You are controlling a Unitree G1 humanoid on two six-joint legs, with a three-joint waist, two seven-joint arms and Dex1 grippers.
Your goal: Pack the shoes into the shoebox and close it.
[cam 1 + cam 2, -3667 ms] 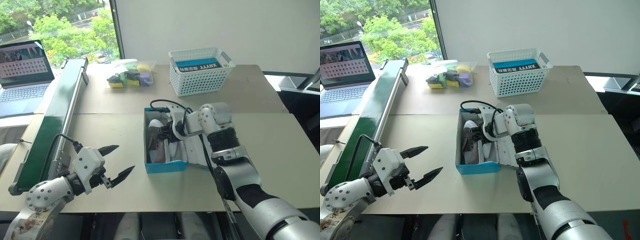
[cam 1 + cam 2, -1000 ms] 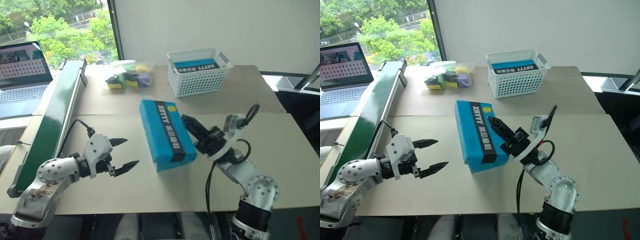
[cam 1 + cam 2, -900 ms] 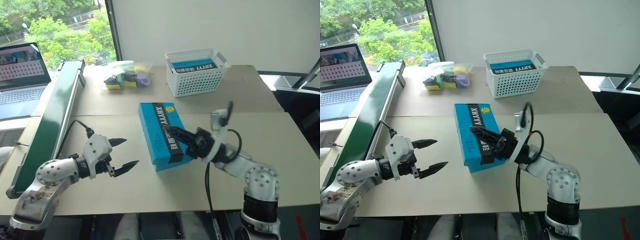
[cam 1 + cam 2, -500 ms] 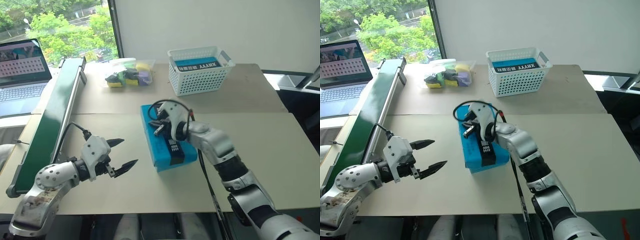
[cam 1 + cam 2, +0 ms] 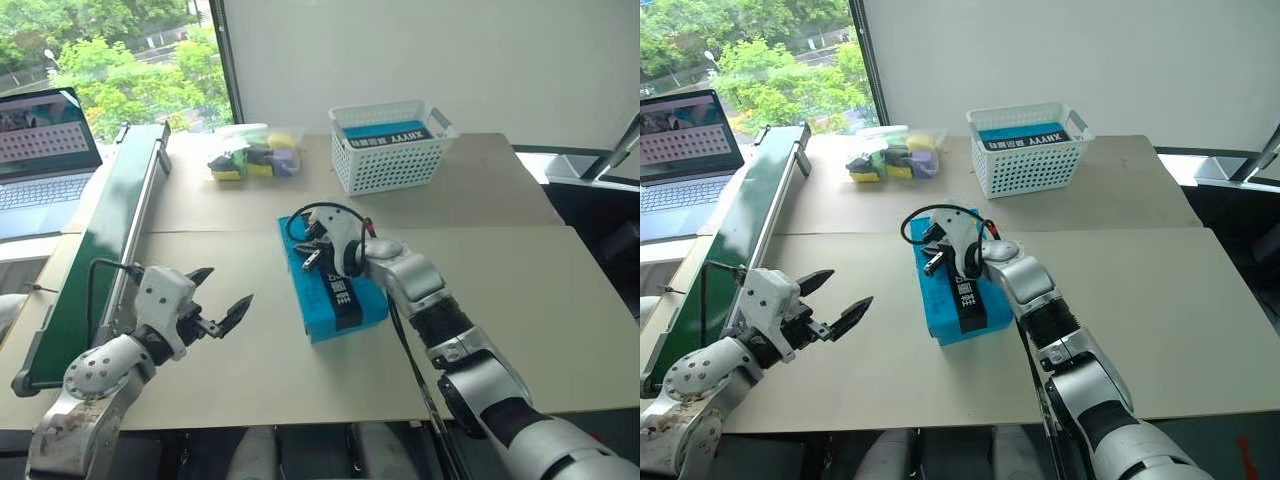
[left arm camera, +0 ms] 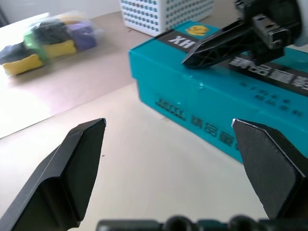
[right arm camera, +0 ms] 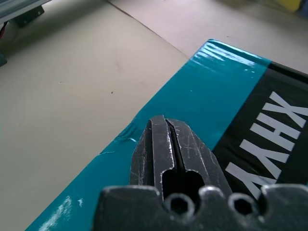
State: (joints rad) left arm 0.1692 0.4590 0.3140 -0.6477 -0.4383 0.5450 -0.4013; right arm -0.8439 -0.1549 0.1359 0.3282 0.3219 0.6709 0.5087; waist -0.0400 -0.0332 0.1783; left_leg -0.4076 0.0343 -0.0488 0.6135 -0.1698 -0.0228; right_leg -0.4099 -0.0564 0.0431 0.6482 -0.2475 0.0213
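Left eye view has the shoebox (image 5: 333, 278) lying on the surface (image 5: 520, 300) with its lid down, the black label strip facing up; the shoes I cannot see, so I judge they are inside under the lid. My right tool (image 5: 312, 252) is over the far end of the shoebox lid, fingers pressed together with nothing between them, and in the right wrist view the tips sit on or just above the turquoise card; I cannot tell which. My left tool (image 5: 222, 299) hangs to the left of the shoebox, apart from it, fingers spread wide and empty. Beyond the shoebox stands a white basket (image 5: 388, 146), and beyond the shoebox to its left a clear bag of coloured bits (image 5: 250, 156).

By my reckoning the packing is done and the lid is folded over. What may be left is only a press along the lid to seat it flat, then drawing both arms clear.
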